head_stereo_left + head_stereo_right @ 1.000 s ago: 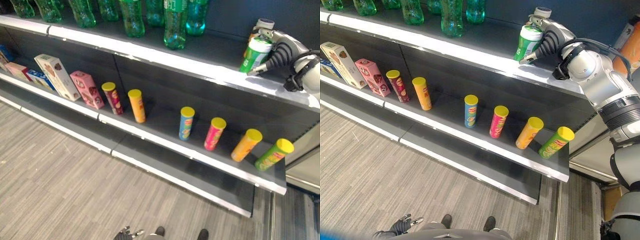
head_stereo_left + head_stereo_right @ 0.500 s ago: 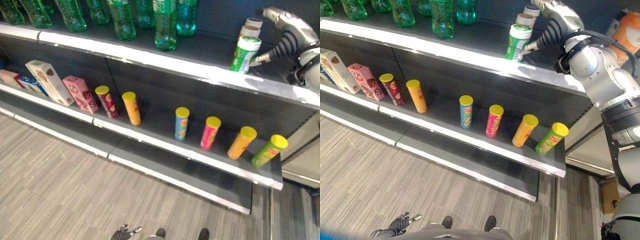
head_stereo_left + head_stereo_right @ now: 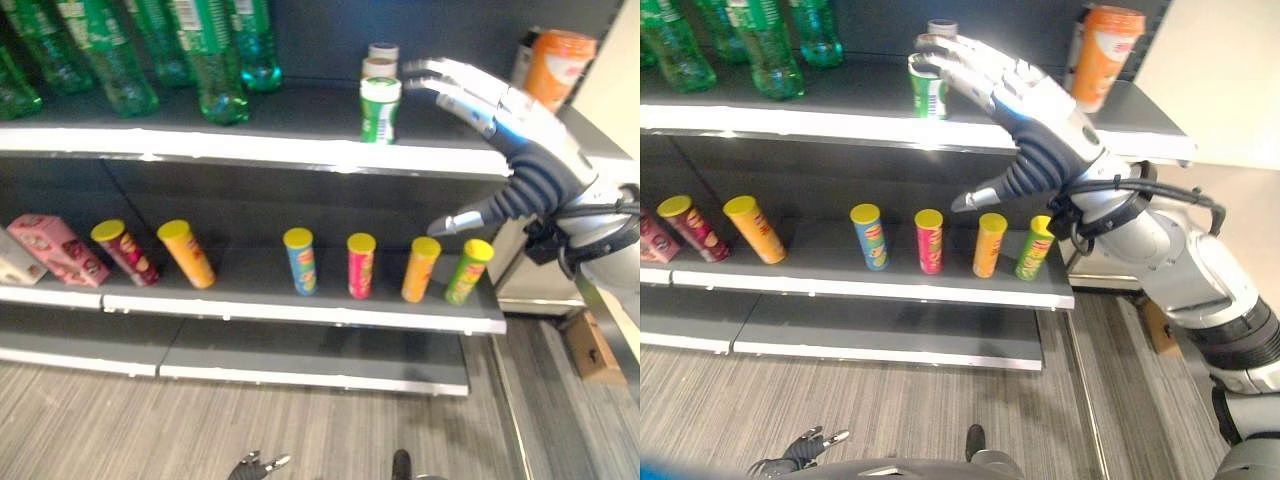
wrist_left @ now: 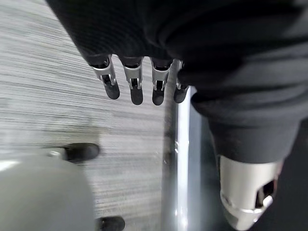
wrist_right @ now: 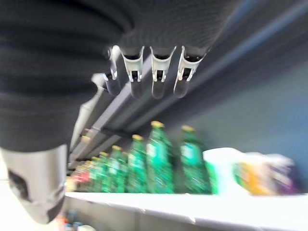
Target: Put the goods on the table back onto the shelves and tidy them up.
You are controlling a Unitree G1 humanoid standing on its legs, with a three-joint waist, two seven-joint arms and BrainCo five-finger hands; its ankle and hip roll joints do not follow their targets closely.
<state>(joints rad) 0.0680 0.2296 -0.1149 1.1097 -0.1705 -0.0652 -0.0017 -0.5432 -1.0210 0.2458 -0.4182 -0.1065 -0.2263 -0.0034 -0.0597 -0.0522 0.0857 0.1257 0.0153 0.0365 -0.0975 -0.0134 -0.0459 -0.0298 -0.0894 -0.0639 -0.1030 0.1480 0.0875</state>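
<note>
The green canister [image 3: 379, 108] stands upright on the top shelf [image 3: 250, 148], its long axis vertical, in front of two more cans and free of any grasp. The right hand [image 3: 500, 110] hovers just beside it toward the shelf's right end, fingers straight and holding nothing. The left hand [image 3: 250, 466] hangs relaxed near the floor, so the right is much the nearer.

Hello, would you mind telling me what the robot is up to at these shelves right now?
It is restocking. Its right hand hangs open beside a green can that stands on the top shelf, holding nothing. The left hand hangs open low near the floor. Snack tubes stand in a row on the shelf below.
</note>
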